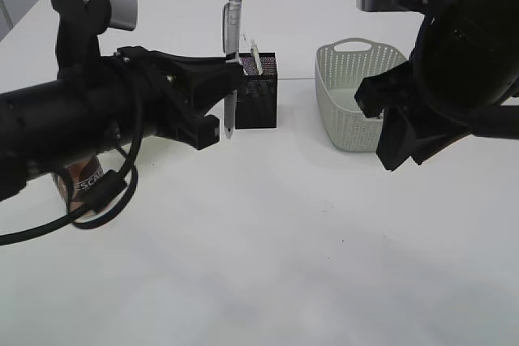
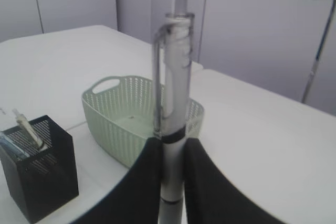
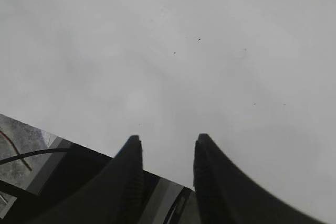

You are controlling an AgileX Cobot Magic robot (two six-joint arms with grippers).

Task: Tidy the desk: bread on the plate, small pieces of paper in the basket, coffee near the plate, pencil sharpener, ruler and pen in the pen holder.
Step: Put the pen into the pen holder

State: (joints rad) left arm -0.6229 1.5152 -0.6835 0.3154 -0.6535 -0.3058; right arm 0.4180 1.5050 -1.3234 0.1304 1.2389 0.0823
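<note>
Pen (image 1: 233, 46): being held upright, tip downward, clamped at mid-barrel by the left gripper (image 1: 229, 79), which is hovering just left of the pen holder (image 1: 256, 91) — an orientation suiting a vertical drop into its open top. Holder is already carrying slim items. Basket (image 1: 357, 95) is standing to the right on the bench (image 1: 268, 249). Right gripper (image 3: 165, 166) is idling above bare bench, fingers parted and empty, keeping out of the way.

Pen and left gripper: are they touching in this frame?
Touching. In the left wrist view the pen stands upright, pinched between the two fingers of the left gripper with no gap; the exterior view shows the same grip beside the pen holder.
</note>
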